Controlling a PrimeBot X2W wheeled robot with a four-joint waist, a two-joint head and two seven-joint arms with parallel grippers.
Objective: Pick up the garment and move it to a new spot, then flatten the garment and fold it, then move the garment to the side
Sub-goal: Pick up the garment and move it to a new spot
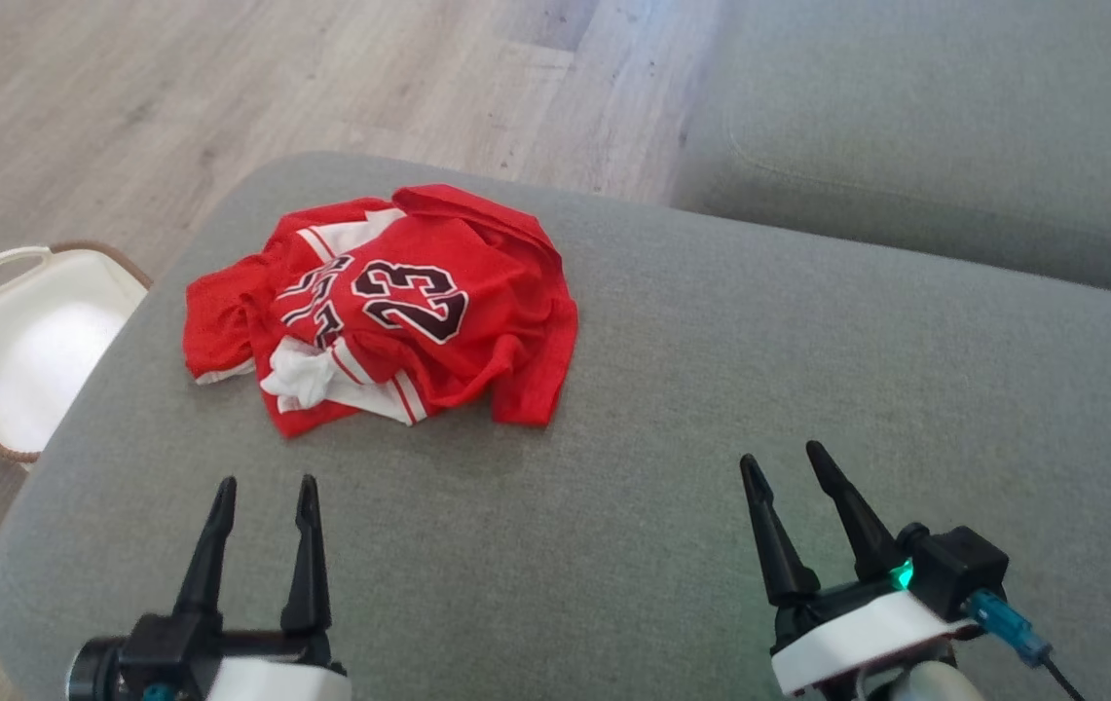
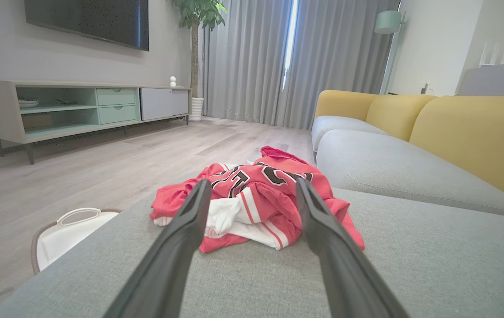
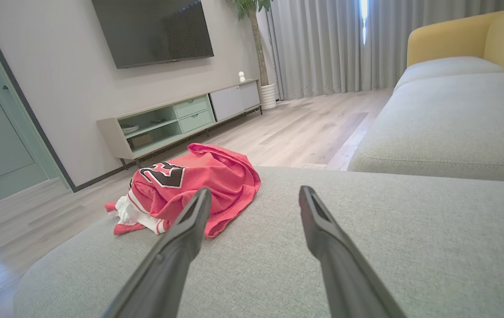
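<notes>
Head view shows my left gripper (image 1: 265, 479) and right gripper (image 1: 778, 454) both spread, empty, with the crumpled red garment (image 1: 389, 307) at 11 o'clock on the grey cushion (image 1: 711, 409).

The crumpled red jersey (image 1: 389, 307) reads "23".
</notes>
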